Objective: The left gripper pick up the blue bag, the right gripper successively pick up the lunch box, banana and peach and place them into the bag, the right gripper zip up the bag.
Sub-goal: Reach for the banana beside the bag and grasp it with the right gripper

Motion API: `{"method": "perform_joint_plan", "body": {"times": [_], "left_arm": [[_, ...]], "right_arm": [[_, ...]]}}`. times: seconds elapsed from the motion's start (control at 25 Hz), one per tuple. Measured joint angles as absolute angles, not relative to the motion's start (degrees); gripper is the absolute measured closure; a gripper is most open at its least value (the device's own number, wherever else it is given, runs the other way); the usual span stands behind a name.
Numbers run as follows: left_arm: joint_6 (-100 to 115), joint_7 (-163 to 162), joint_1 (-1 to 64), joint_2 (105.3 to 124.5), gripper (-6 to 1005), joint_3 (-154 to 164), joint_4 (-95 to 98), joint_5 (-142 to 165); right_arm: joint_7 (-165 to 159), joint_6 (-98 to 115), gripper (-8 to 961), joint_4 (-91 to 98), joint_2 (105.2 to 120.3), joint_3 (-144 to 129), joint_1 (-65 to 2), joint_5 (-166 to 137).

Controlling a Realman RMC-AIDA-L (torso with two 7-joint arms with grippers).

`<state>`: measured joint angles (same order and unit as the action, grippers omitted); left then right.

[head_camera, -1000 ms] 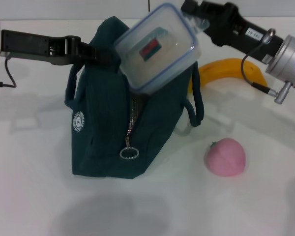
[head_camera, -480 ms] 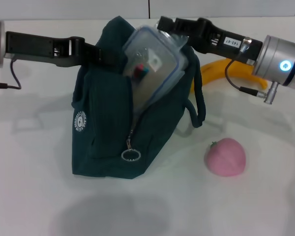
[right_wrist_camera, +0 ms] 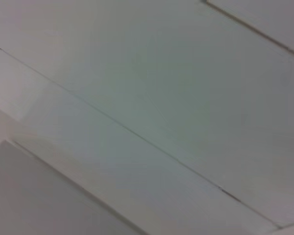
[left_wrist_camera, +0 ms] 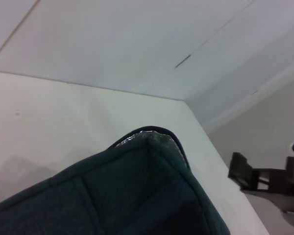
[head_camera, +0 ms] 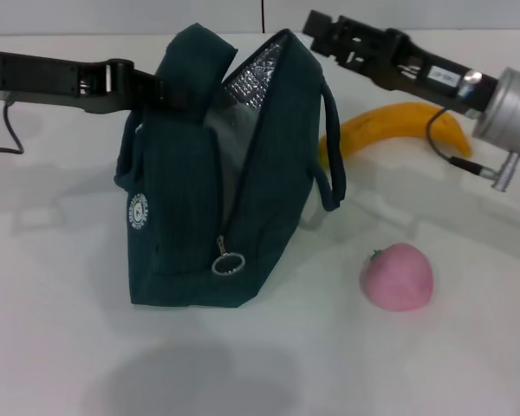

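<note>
Lunch box is still partly showing in the bag's open mouth; half a second ago it was sliding through the mouth of the blue bag [head_camera: 217, 208], a second ago it was hanging above it; judging it is now sitting inside, so the first item looks done and banana comes next. Right gripper [head_camera: 316, 24] has pulled back up and is hovering just beside the bag's top rim, carrying nothing; how far its fingers are parted, cannot tell. Left gripper [head_camera: 169, 91] is still pinching the bag's upper flap, fingers closed on the fabric, keeping the mouth open with foil lining showing. Banana [head_camera: 399, 126] is lying on the worktop [head_camera: 69, 347] behind the bag's right side, partly under the right arm; peach [head_camera: 397, 276] is sitting near the bag's front right, apart from it. Zip ring pull [head_camera: 229, 263] is hanging low on the front. Open worktop right of the bag is giving room to reach the banana; the loop handle [head_camera: 329, 156] is drooping between the bag and the banana.
</note>
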<state>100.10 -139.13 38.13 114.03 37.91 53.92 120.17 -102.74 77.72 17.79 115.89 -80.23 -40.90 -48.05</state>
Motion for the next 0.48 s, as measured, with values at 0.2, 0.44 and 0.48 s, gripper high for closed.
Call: {"method": "perform_joint_plan", "body": {"times": [0.2,0.44,0.48], "left_arm": [[100.17,-139.13,37.57,113.66,963,37.2,54.19,120.15],[100.26,-139.01,36.98,113.13,963,37.08,54.4,119.29],[100.28,-138.9,36.98,113.12,963,37.12,54.41,119.23]], "right_arm": [[-96.53,77.84,306,26.18,112.69,-80.02,-34.5,-49.8],[-97.36,72.82,184,39.96,106.19,-77.57,-30.62,-65.69],[-99.04,72.51,169,41.39,105.61,-75.87,-30.77,-69.95]]}}
